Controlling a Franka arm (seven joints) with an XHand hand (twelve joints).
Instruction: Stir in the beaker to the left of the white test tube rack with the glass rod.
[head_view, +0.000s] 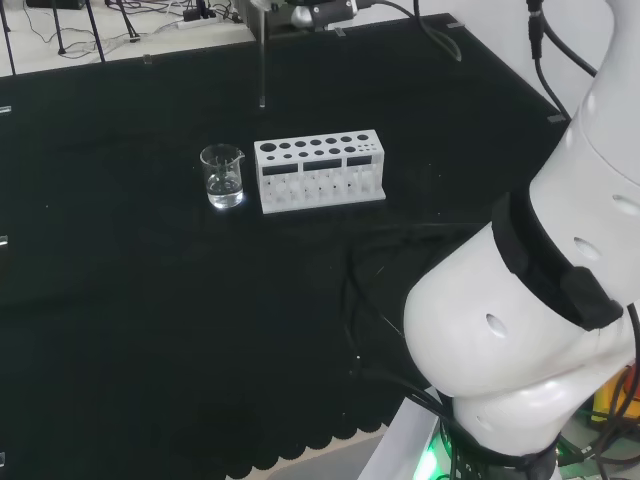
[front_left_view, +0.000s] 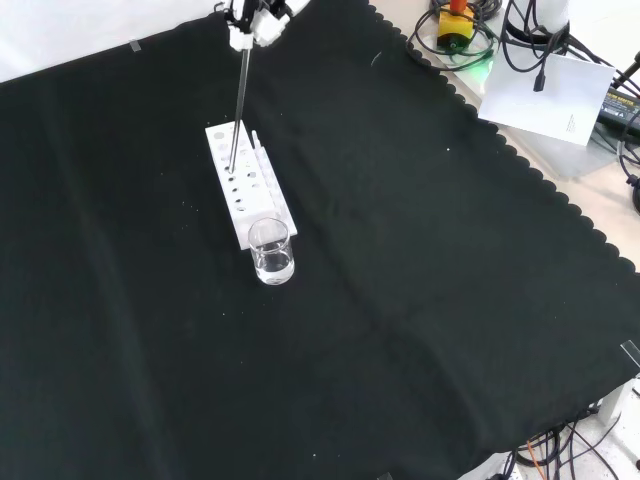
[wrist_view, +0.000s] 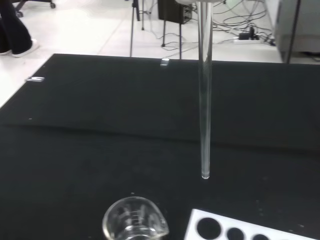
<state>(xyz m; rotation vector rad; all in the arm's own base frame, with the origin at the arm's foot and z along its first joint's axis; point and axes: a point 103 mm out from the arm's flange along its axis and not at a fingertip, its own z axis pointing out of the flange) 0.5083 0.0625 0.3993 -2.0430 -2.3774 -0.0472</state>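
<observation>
From my seat at the controls, the hand (front_left_view: 252, 22) is up at the top edge of the front view with its fingers pinched around the top end of the glass rod (front_left_view: 239, 105), so it's got the rod in its grip. The rod hangs pretty much straight down, its lower tip up in the air and touching nothing. In the front view the tip lines up over the far end of the white rack (front_left_view: 250, 185); in the head view the rod (head_view: 262, 60) sits well behind the rack (head_view: 319, 171), so I can't tell exactly what it's over. The beaker (head_view: 222, 176) stands upright on the black cloth (head_view: 120, 300) just beside the rack's left end in the head view, and there's a bit of clear liquid in the bottom. In the wrist view the rod's tip (wrist_view: 205, 172) is above and off to the side of the beaker's rim (wrist_view: 135, 222), not inside it.
</observation>
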